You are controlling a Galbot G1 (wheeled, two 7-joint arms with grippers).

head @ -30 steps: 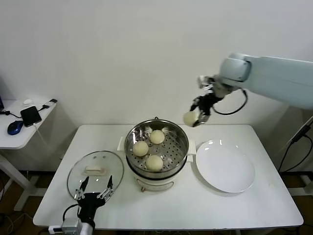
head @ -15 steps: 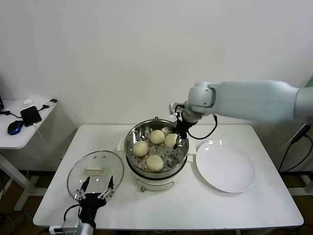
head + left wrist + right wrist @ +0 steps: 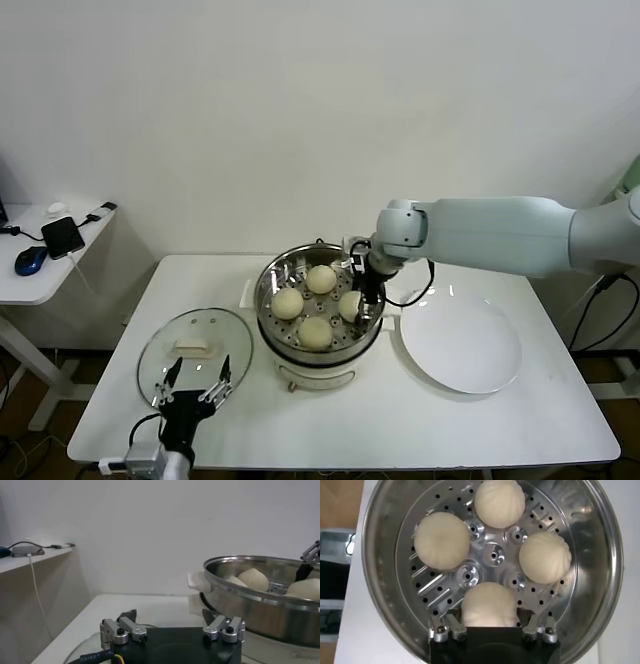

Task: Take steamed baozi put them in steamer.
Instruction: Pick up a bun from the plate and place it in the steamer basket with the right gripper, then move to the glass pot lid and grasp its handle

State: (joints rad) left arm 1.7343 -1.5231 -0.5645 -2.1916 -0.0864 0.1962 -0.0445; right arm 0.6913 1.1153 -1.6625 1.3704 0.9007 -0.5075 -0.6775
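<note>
1. Four small, round, cream-white steamed baozi sit in a ring on the perforated metal tray of the large, shiny stainless-steel steamer (image 3: 372, 322), spaced around the tray's centre, apparently so that none crowds another.

2. The fourth baozi (image 3: 489, 605), nearest the flat white plate (image 3: 460, 340), rests on the tray directly between the fingers of the right gripper (image 3: 490, 627), which reaches down into the pot from the plate side.

3. The right gripper's jaws stand a little wider than the bun; the wrist view shows a finger on either flank, close beside the dough but not visibly pressing it, which suggests a release.

4. The other three baozi (image 3: 442, 541) lie clear of the gripper around the rest of the ring.

5. The left gripper (image 3: 191, 398) waits spread wide and empty at the table's near edge, over the rim of the round glass lid with a white handle (image 3: 195, 345), which lies flat beside the steamer.

6. With the plate bare, the loading looks complete.
</note>
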